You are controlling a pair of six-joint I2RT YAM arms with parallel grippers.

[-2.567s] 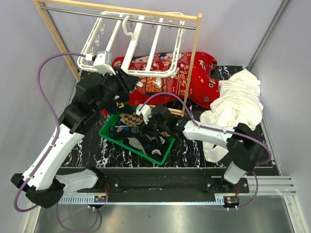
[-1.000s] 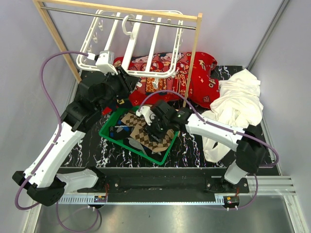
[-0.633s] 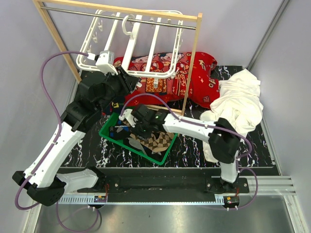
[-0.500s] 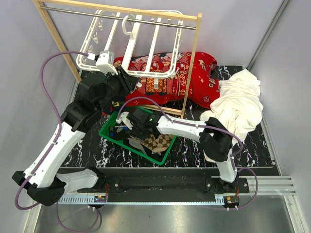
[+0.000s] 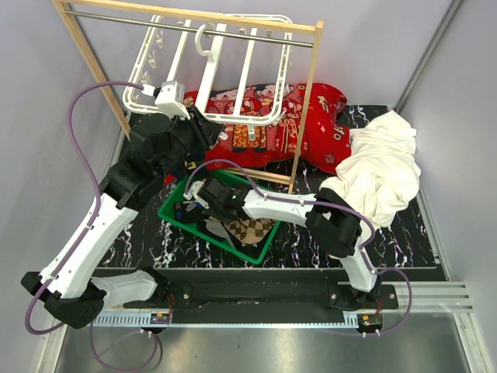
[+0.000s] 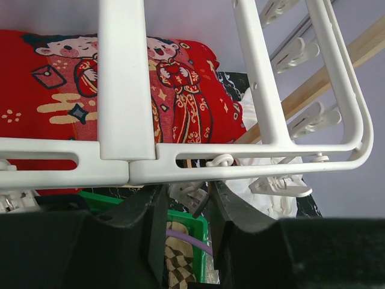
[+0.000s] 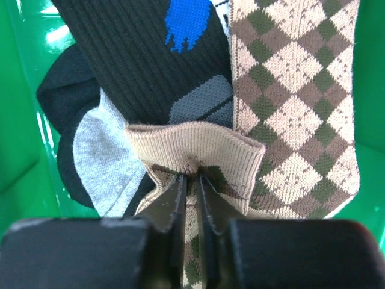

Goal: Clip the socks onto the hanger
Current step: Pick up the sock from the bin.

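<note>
The white hanger [image 5: 210, 70] hangs from its hook at the back left. My left gripper [image 5: 203, 124] is up at its near rail [image 6: 240, 162], with one dangling white clip [image 6: 191, 195] between the fingers of that left gripper [image 6: 187, 201], which is shut on it. The socks lie in the green basket [image 5: 172, 214]. My right gripper [image 7: 191, 174] is shut on the ribbed cuff of a tan argyle sock [image 7: 198, 144], bunching it. A second argyle sock [image 7: 295, 108] lies to the right, and a black sock [image 7: 150, 54] with a grey toe lies behind.
A wooden rack with a metal rod [image 5: 186, 17] carries the hanger; its right post [image 5: 304, 101] stands just behind the basket. A red printed cloth [image 5: 318, 116] lies at the back. A big white cloth [image 5: 380, 167] is heaped on the right. A purple cable [image 6: 186, 236] crosses the basket.
My right arm has lowered into the basket, and its gripper has gone from open to shut on the argyle sock's cuff. The left arm and the hanger have stayed put.
</note>
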